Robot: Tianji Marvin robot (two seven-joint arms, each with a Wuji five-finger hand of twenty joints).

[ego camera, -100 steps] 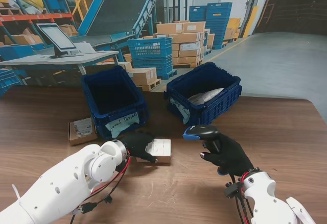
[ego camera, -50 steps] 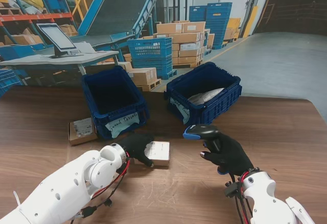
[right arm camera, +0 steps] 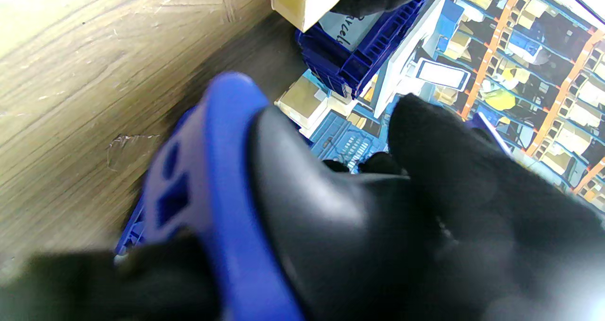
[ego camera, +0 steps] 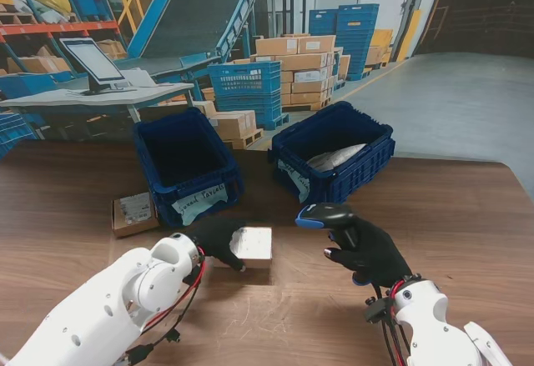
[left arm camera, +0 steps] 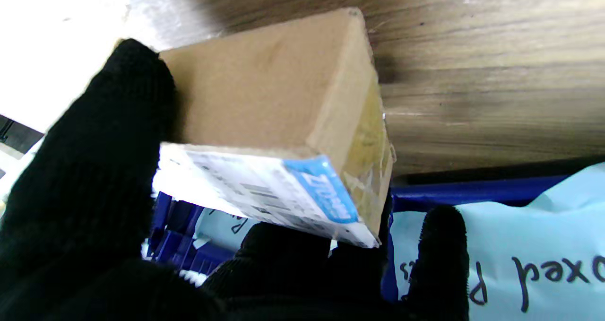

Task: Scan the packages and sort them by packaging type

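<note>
My left hand (ego camera: 219, 238) in its black glove is shut on a small cardboard box (ego camera: 253, 245) with a white label, held just above the table near its middle. In the left wrist view the box (left arm camera: 283, 136) is tilted, with the labelled face and a blue sticker turned toward the palm and the fingers (left arm camera: 90, 169) wrapped round it. My right hand (ego camera: 367, 253) is shut on a black and blue barcode scanner (ego camera: 321, 214), whose head points left toward the box. The scanner (right arm camera: 264, 207) fills the right wrist view.
Two blue bins stand farther from me: a left bin (ego camera: 185, 166) bearing a handwritten paper label, and a right bin (ego camera: 334, 153) holding a silvery bag. A second small cardboard box (ego camera: 133, 213) lies left of the left bin. The wooden table (ego camera: 467, 241) stretches to the right.
My left hand has lifted and tilted the box, raising it off the table and turning it toward the scanner. The right hand with the scanner shifted slightly left.
</note>
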